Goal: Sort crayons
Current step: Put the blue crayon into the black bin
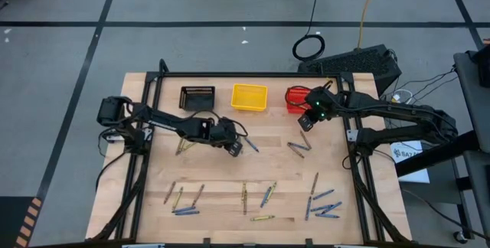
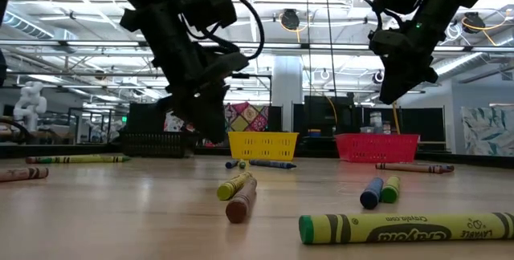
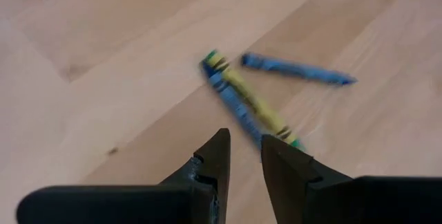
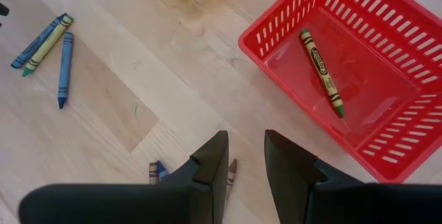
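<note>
Three crayons: thin blue and yellow wax sticks [image 3: 266,89], below left gripper [image 3: 245,156].
Left jaws: slightly parted, empty; descend straddling one.
Right gripper [image 4: 246,156]: parted, empty, beside red mesh basket [image 4: 290,27].

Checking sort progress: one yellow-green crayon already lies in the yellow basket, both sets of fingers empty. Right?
Not quite. The yellow-green crayon lies in the red basket, not the yellow one; the right wrist view shows it. Both the left gripper and the right gripper do have empty fingers.
</note>
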{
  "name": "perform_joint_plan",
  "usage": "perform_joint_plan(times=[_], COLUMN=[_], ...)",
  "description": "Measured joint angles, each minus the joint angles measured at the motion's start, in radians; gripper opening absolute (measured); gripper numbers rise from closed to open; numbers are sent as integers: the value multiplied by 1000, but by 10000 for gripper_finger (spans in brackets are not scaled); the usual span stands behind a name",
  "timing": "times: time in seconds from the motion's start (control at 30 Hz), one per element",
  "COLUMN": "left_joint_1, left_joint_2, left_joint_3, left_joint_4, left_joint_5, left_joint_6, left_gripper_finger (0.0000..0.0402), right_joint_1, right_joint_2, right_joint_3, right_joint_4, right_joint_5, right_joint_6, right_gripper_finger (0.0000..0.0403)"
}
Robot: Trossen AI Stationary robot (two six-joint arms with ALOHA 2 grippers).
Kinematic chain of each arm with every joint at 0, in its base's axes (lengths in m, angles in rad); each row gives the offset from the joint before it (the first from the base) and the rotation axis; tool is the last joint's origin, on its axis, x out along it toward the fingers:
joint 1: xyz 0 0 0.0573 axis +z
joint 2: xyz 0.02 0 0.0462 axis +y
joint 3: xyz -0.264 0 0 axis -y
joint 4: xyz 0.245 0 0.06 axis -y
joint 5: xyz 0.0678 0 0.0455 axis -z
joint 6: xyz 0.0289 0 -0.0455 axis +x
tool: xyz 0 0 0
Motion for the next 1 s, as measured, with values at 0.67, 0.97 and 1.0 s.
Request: perform_joint_plan(times=[0.67, 0.97, 1.0], left_joint_1=[-40, -31, -31], left_joint_2=[75, 84, 89], left_joint_3=[-2, -1, -1], left_joint_4=[80, 95, 89], left_joint_5=[-29, -30, -27], left_joint_6=[23, 21, 21], left_gripper_finger=[86, 86, 86], right_joint_1=[0, 0, 0], right_joint_2=[0, 0, 0], right_joint_3=[0, 0, 0], right_joint_4=[0, -6, -6], right_joint_5=[-1, -3, -3], right_joint_6=[16, 20, 20], right_gripper_finger=[82, 82, 82])
